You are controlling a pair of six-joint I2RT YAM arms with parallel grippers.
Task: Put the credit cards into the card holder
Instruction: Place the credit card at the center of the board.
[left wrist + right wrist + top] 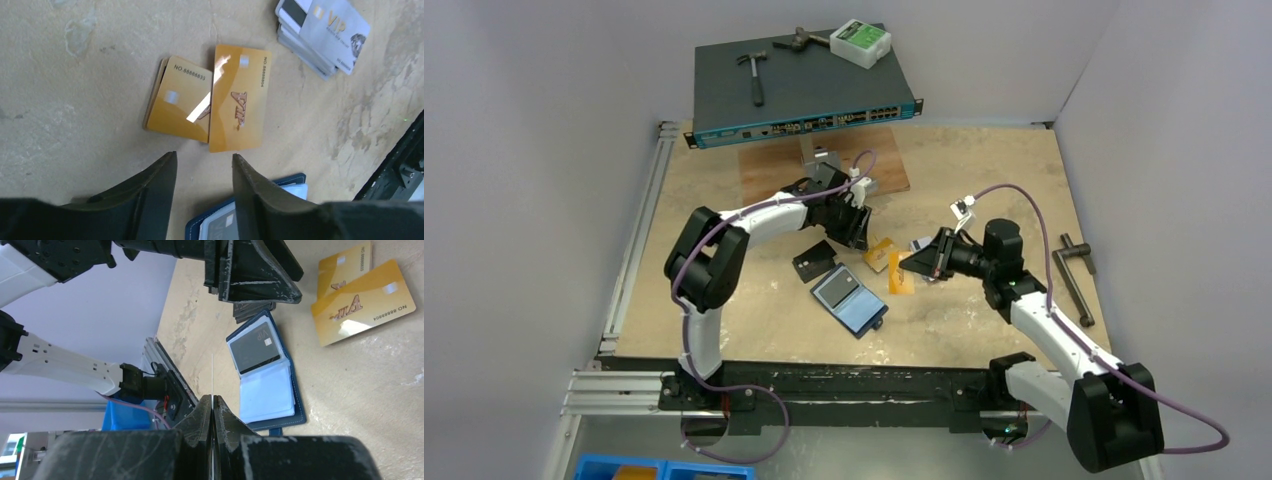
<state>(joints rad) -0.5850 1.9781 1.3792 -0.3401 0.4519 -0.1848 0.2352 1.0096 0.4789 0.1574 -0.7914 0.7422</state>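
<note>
Though open, card holder (861, 312) diagonal (near-rightward)

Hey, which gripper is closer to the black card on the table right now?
Left. The left gripper hangs open just beyond the black card, to its right. The right gripper, shut on a thin card, sits farther right, past the gold cards.

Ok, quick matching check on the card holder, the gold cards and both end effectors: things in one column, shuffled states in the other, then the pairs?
1. card holder
2. gold cards
3. left end effector
4. right end effector

A. shut on a thin card seen edge-on
B. lying open, a dark card in one pocket
C. open and empty
D. lying flat, overlapping each other

Pairs: 1-B, 2-D, 3-C, 4-A
</note>
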